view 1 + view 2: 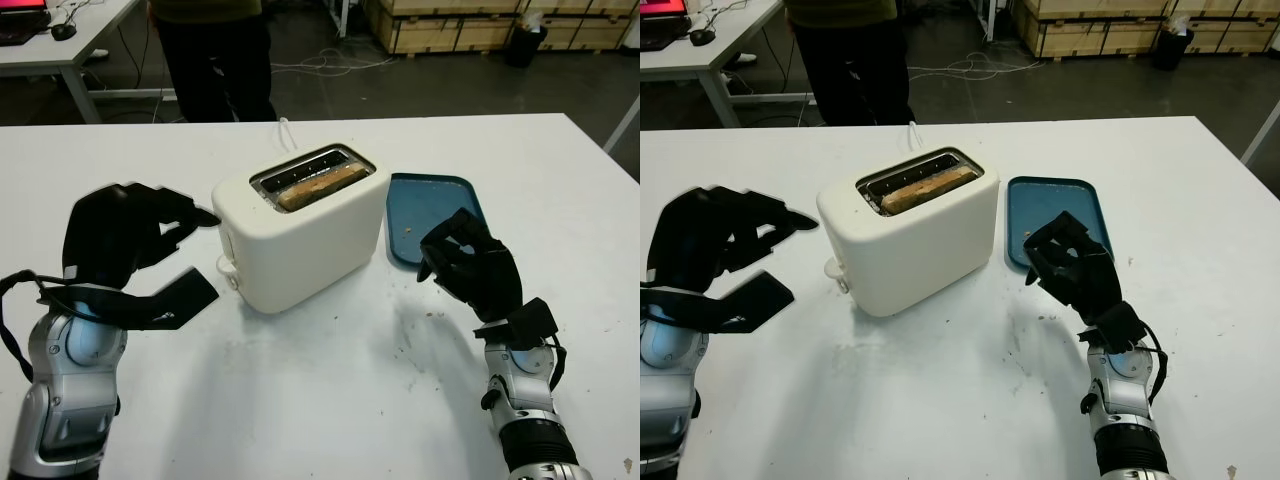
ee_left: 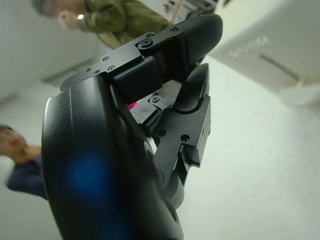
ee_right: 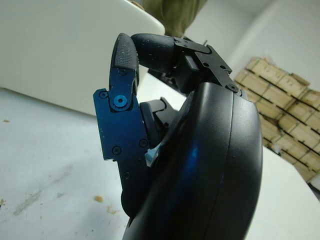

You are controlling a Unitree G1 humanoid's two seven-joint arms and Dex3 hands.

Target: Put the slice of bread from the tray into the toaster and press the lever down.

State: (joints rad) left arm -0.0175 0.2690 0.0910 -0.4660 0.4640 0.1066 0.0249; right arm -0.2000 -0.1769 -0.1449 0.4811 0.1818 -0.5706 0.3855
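left robot hand (image 1: 150, 235) is nearly closed at 9 o'clock of the toaster (image 1: 300, 235); right robot hand (image 1: 470, 265) is clenched, holding nothing, at 3 o'clock over the counter (image 1: 330, 400). bread slice (image 1: 318, 187) sits in the toaster slot, tray (image 1: 430, 210) just beside.

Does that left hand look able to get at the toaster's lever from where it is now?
Probably yes. The left hand is nearly closed beside the toaster, on the end that carries the lever, and nothing stands between them. The bread already sits in the slot, and the right hand is on the toaster's other side.
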